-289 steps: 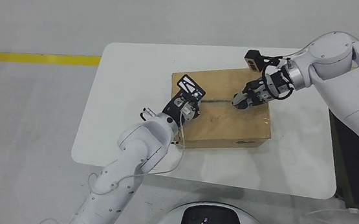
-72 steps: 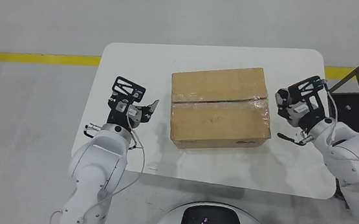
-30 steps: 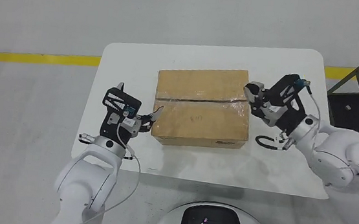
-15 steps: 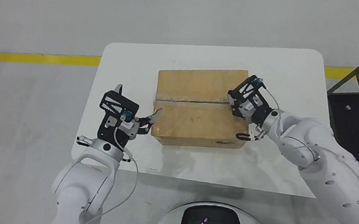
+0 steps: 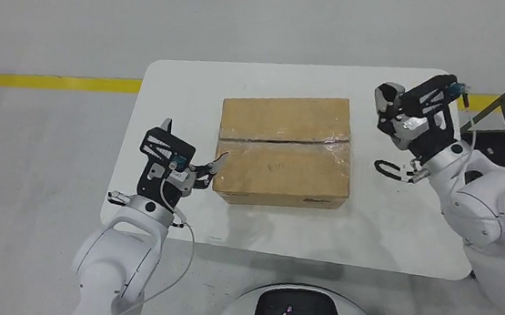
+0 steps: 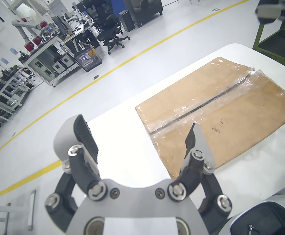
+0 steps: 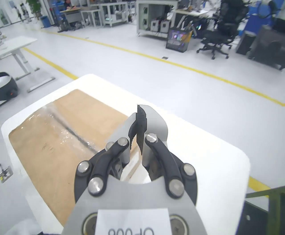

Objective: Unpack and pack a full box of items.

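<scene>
Taped box sits mid-tabletop: stiff, likely heavy, slick tape. Your left hand is spread wide at its end, right hand pinched closed, empty. I'd grab the bare cardboard ends.

Table: white, with rounded corners, as I see it from above.
Stripe: yellow, on the pale floor, showing on both sides of the table.
Rack: dark green frame near the table's right end.
Chair: black office chair beyond the stripe.
Bench: metal-framed, loaded with equipment; I can't make out what.
</scene>
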